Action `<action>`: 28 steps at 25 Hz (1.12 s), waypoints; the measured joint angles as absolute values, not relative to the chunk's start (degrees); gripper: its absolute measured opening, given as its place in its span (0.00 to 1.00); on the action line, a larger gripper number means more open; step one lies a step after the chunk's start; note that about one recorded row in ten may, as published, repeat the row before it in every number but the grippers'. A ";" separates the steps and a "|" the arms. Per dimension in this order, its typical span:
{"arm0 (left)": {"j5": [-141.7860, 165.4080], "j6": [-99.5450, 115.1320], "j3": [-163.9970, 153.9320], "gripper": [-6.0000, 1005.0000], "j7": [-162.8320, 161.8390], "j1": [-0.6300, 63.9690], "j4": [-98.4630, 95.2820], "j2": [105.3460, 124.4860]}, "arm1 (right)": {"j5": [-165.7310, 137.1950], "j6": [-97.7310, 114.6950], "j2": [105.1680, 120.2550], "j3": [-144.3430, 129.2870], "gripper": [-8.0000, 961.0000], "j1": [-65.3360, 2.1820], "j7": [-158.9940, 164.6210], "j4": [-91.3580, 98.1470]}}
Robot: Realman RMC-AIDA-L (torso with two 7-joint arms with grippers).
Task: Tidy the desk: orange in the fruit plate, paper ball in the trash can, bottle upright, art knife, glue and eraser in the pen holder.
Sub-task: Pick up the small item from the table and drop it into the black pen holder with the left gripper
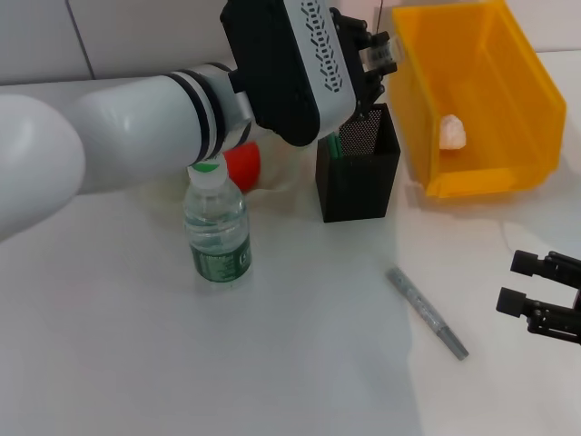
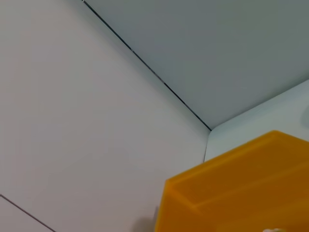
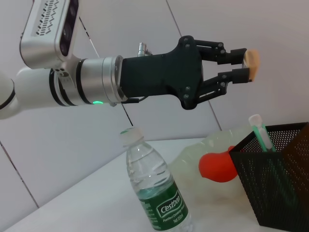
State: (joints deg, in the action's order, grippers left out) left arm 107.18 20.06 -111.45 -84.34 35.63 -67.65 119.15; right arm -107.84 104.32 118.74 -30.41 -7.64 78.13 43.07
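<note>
Holding the eraser (image 3: 251,59) pinched in my left pincer (image 3: 244,65), I should center over the holder (image 1: 359,163) before dropping.

Head view: high, looks down on desk, mid distance. Left wrist view: very close, faces wall, yellow bin (image 2: 241,188) at lower right. Right wrist view: low, sideways; shares bottle (image 3: 154,186), pen holder (image 3: 277,179) with head view.
</note>
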 joint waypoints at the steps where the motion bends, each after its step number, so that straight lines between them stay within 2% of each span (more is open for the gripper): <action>1: 107.18 20.06 -111.45 0.26 -84.34 35.63 -67.65 119.15 | -107.84 104.32 118.74 -30.41 0.81 -7.65 78.13 43.06; 28: 111.70 24.37 -111.16 0.26 -84.68 34.61 -69.00 118.96 | -108.49 104.14 118.74 -30.02 0.81 -7.66 78.14 43.07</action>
State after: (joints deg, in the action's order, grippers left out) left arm 111.70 24.37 -111.16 -84.68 34.61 -69.00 118.96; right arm -108.49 104.14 118.74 -30.02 -7.66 78.15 43.07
